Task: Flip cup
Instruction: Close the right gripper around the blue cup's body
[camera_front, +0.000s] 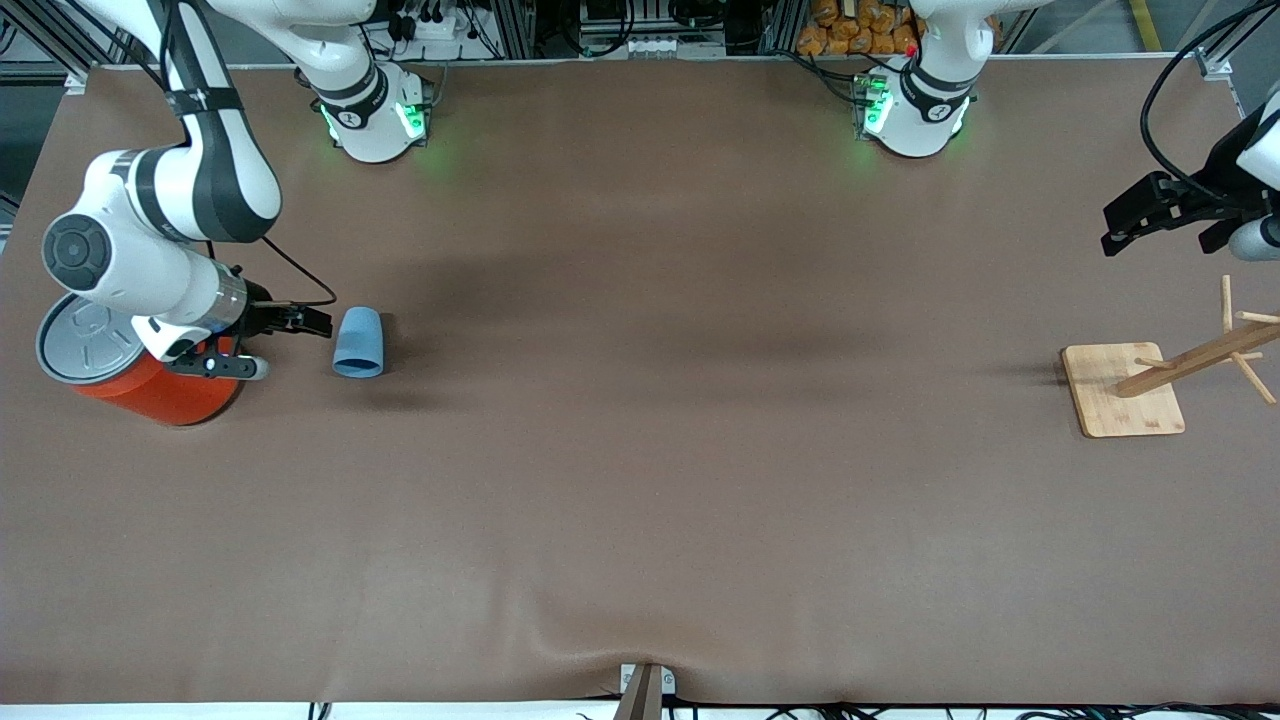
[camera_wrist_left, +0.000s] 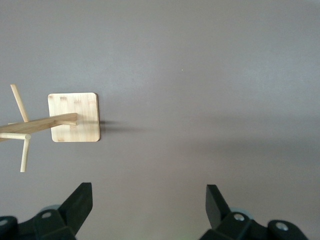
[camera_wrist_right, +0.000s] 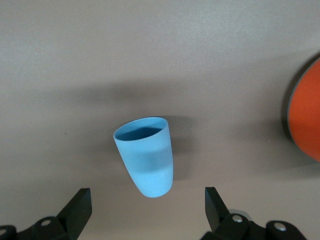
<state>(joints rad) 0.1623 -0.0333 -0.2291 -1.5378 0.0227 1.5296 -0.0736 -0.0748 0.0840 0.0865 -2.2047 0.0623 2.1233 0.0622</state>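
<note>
The small light-blue tapered plastic cup lies on its side; light, rigid, slippery, best pinched mid-wall. The right gripper is spread beside it; the left gripper waits, spread.

You have the cup lying on its side on the table toward the right arm's end, just beside the can, with the right gripper between them. The wooden rack stands well apart at the left arm's end, the left gripper near it.
</note>
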